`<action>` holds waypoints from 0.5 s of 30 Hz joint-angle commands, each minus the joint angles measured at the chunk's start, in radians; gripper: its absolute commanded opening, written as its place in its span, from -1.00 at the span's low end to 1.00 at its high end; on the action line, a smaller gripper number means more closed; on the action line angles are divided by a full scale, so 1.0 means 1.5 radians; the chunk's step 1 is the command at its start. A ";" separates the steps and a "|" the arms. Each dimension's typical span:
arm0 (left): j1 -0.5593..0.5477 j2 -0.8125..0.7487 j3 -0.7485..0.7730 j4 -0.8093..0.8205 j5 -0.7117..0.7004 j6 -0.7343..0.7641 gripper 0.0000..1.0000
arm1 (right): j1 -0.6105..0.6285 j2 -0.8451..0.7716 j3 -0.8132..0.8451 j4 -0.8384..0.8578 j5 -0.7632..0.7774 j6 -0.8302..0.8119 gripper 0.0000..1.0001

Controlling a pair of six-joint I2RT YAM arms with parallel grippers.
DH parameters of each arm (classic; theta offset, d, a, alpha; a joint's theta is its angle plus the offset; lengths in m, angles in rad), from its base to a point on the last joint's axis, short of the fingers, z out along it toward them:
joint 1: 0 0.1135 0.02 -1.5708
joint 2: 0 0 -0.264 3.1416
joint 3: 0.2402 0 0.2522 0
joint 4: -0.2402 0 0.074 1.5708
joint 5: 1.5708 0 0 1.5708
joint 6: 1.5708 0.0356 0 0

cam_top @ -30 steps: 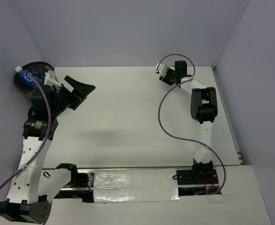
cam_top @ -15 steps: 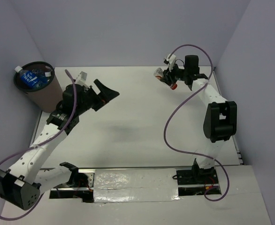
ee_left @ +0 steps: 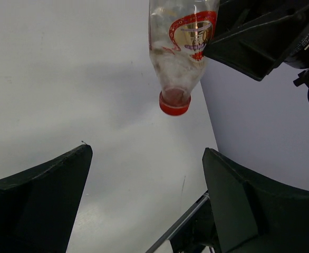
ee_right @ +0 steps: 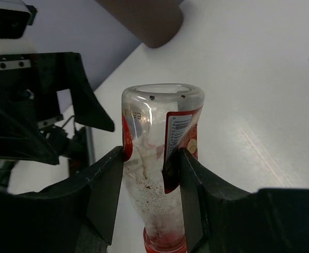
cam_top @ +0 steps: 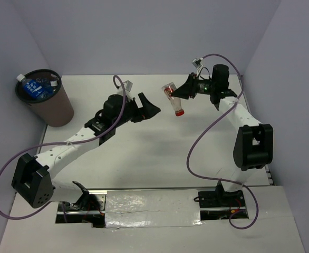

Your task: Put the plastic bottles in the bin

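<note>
My right gripper (cam_top: 179,93) is shut on a clear red-labelled bottle (cam_top: 175,103) and holds it in the air, red cap down, over the far middle of the table. In the right wrist view the bottle (ee_right: 144,174) sits squeezed between the gripper's (ee_right: 150,158) two fingers. My left gripper (cam_top: 145,108) is open and empty, just left of the bottle and facing it. In the left wrist view the bottle (ee_left: 178,47) hangs ahead of the open left gripper (ee_left: 146,153). The brown bin (cam_top: 53,109) stands at the far left with several blue-labelled bottles (cam_top: 37,87) inside.
The bin's brown wall (ee_right: 149,18) shows at the top of the right wrist view, behind my left gripper's black fingers (ee_right: 86,103). The right gripper's finger (ee_left: 249,42) is at the top right of the left wrist view. Grey walls close in the table at the back and both sides.
My left arm has swung from the bin rightward to the table's middle, still open. My right arm has lifted the red-labelled bottle and carried it left toward the left gripper.
</note>
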 commanded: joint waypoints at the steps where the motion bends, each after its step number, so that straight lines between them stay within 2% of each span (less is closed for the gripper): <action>1: -0.024 0.011 0.035 0.099 -0.005 0.042 0.99 | 0.008 -0.046 -0.046 0.272 -0.069 0.286 -0.77; 2: -0.032 0.019 0.037 0.107 -0.005 0.046 0.99 | 0.011 -0.051 -0.074 0.323 -0.072 0.387 -0.79; 3: -0.036 0.023 0.038 0.126 -0.003 0.048 0.99 | 0.013 -0.051 -0.086 0.379 -0.075 0.442 -0.79; 4: -0.039 0.032 0.042 0.135 -0.002 0.048 0.99 | 0.016 -0.047 -0.107 0.488 -0.076 0.492 -0.79; 6: -0.044 0.042 0.048 0.145 0.002 0.047 0.99 | 0.022 -0.040 -0.120 0.584 -0.073 0.627 -0.79; 9: -0.050 0.063 0.062 0.161 0.009 0.044 0.99 | 0.035 -0.018 -0.127 0.758 -0.061 0.764 -0.79; 11: -0.053 0.074 0.071 0.169 0.018 0.040 0.99 | 0.038 0.001 -0.124 0.807 -0.050 0.835 -0.79; 15: -0.057 0.088 0.077 0.192 0.038 0.028 0.99 | 0.044 0.021 -0.115 0.877 -0.033 0.901 -0.80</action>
